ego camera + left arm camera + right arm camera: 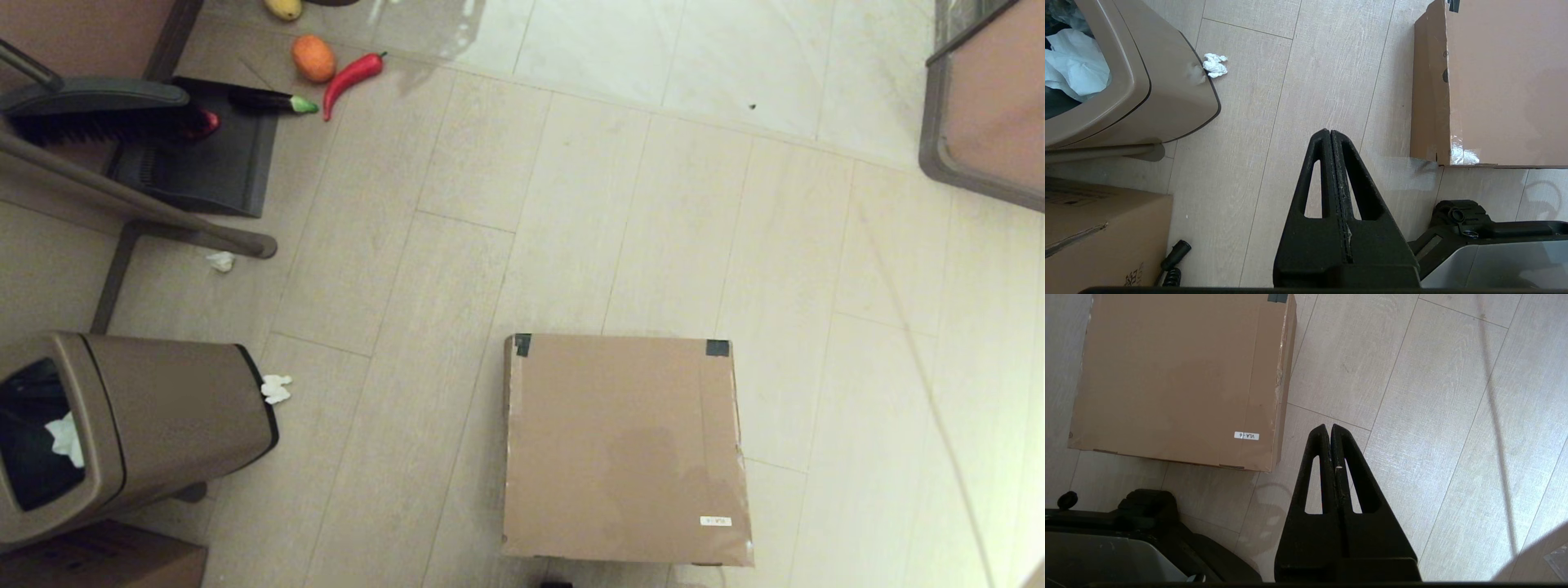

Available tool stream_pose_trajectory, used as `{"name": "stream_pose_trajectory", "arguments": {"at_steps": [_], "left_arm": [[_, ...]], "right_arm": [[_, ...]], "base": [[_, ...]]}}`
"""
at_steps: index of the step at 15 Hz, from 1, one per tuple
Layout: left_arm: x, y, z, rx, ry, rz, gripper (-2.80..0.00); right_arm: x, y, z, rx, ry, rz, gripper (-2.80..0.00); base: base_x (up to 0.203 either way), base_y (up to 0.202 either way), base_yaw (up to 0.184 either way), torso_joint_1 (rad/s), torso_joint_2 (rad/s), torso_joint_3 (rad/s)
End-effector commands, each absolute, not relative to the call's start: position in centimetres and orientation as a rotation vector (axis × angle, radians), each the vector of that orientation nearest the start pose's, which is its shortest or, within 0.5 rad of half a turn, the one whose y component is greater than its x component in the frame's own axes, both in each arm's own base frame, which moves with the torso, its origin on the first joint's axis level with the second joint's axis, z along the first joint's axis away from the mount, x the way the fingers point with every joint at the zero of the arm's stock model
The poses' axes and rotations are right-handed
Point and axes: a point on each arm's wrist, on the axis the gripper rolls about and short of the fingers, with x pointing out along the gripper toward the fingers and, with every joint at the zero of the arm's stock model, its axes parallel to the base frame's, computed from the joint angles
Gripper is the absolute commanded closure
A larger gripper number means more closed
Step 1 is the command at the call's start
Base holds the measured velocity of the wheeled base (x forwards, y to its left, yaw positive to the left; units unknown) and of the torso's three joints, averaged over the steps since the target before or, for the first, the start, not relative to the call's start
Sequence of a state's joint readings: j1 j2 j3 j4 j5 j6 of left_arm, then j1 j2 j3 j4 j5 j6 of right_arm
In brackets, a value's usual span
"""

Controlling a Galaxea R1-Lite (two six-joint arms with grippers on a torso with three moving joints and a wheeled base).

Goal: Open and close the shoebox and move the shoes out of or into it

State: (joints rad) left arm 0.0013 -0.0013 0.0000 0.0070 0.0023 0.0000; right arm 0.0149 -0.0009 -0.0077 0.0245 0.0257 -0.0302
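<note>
The shoebox [624, 449] sits on the floor just ahead of me, its lid down flat, with black tape at the two far corners and a small white label near the front right. It also appears as the shoebox [1502, 81] in the left wrist view and the shoebox [1175, 375] in the right wrist view. The shoes are out of view. My left gripper [1329, 131] hangs shut and empty above bare floor, left of the box. My right gripper [1329, 426] is shut with nothing in it, above the floor off the box's front right corner. Neither arm shows in the head view.
A brown trash bin [122, 433] with tissue inside stands at the left, a crumpled tissue [276, 389] beside it. A plain cardboard box [98, 559] lies at the bottom left. A dustpan and brush [196, 139], toy vegetables [351, 75] and furniture [992, 106] lie farther off.
</note>
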Motion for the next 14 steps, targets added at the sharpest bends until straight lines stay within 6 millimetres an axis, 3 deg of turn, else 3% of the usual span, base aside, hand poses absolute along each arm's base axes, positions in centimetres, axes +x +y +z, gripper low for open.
{"name": "stream_pose_trajectory", "arguments": {"at_steps": [1,14], "left_arm": [[-2.29,0.0,7.47,0.0,0.006,0.003,0.0],[-2.29,0.0,7.48,0.0,0.006,0.005,0.0]], "right_arm": [[-2.34,0.03,7.51,-0.031,0.016,0.043,0.0],[-2.34,0.03,7.51,-0.031,0.016,0.043,0.0]], "base": [[0.0,0.0,0.0,0.0,0.0,0.0],[0.0,0.0,0.0,0.0,0.0,0.0]]}}
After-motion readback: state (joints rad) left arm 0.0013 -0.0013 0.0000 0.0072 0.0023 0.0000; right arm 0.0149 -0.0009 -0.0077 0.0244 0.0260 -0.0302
